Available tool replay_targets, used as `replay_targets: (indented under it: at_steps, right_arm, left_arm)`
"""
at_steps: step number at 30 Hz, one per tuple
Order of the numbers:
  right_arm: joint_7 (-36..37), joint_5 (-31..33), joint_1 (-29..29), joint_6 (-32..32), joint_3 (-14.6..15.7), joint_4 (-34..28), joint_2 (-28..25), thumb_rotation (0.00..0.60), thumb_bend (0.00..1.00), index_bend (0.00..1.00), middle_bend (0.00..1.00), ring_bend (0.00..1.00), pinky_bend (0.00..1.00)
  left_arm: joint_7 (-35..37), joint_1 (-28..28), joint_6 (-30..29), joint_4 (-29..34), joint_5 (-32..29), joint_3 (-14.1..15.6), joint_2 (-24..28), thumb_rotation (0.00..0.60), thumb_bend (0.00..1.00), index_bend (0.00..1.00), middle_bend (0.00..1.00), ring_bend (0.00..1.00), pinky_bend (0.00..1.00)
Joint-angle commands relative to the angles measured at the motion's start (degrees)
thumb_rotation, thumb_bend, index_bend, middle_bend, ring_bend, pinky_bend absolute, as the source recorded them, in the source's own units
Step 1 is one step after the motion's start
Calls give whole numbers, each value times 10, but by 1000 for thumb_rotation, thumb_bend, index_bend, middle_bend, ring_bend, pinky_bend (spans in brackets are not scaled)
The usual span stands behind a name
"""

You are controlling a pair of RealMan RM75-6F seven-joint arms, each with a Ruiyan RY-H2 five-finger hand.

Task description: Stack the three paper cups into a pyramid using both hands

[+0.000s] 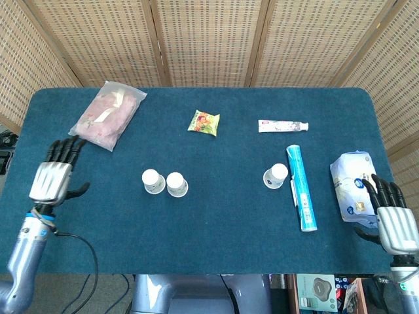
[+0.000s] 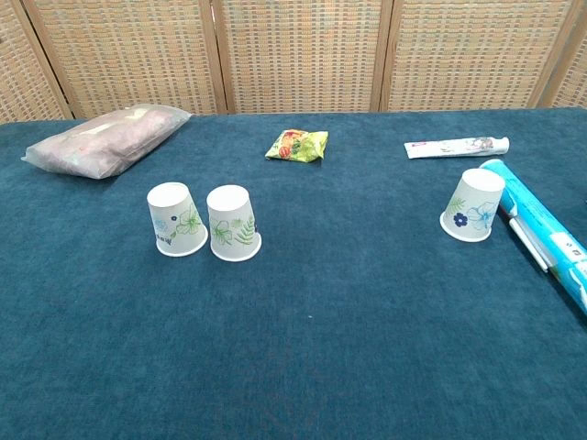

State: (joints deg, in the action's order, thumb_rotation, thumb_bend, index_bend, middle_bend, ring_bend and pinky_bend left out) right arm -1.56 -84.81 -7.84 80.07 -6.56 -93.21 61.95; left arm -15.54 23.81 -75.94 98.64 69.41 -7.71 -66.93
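Two upside-down paper cups stand side by side left of the table's middle: one (image 1: 152,181) (image 2: 176,218) on the left, the other (image 1: 176,184) (image 2: 232,223) touching or nearly touching it. A third inverted cup (image 1: 275,175) (image 2: 474,205) stands at the right, next to a blue tube. My left hand (image 1: 54,175) hovers far to the left of the cup pair, fingers spread, holding nothing. My right hand (image 1: 390,214) is at the table's right front edge, open and empty. Neither hand shows in the chest view.
A pink plastic bag (image 1: 108,114) lies at the back left, a green snack packet (image 1: 203,122) at the back middle, a toothpaste tube (image 1: 283,125) at the back right. A long blue tube (image 1: 301,187) and a wipes pack (image 1: 357,185) lie on the right.
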Motion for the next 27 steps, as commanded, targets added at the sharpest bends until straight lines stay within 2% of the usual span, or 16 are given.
replay_targets:
  at_steps: [1, 7, 10, 11, 16, 23, 27]
  right_arm:
    - [18, -23, -53, -57, -12, 9, -10, 600, 0, 0, 4, 0, 0]
    - [27, -16, -118, -140, -25, 20, 5, 600, 0, 10, 65, 0, 17]
    - [50, 5, -157, -198, -34, 37, 28, 600, 16, 38, 99, 4, 62]
    - [53, 24, -188, -240, -43, 58, 56, 600, 41, 50, 115, 11, 85]
    - [21, 73, -251, -314, -58, 130, 118, 600, 128, 88, 153, 58, 137]
    - [-9, 128, -298, -358, -70, 206, 174, 600, 203, 148, 245, 156, 262]
    - [-6, 143, -312, -365, -75, 219, 196, 600, 250, 204, 334, 252, 400]
  left_arm:
    - [36, -44, -37, 13, 8, 18, 28, 600, 261, 0, 0, 0, 0]
    - [70, -77, -69, 7, 38, 32, 30, 600, 261, 0, 0, 0, 0]
    - [81, -86, -76, -1, 59, 39, 31, 600, 261, 0, 0, 0, 0]
    - [81, -90, -82, -3, 67, 42, 31, 600, 260, 0, 0, 0, 0]
    - [83, -93, -80, -5, 73, 37, 32, 600, 263, 0, 0, 0, 0]
    - [83, -96, -72, -9, 69, 29, 33, 600, 263, 0, 0, 0, 0]
    - [82, -95, -65, -14, 64, 24, 33, 600, 264, 0, 0, 0, 0]
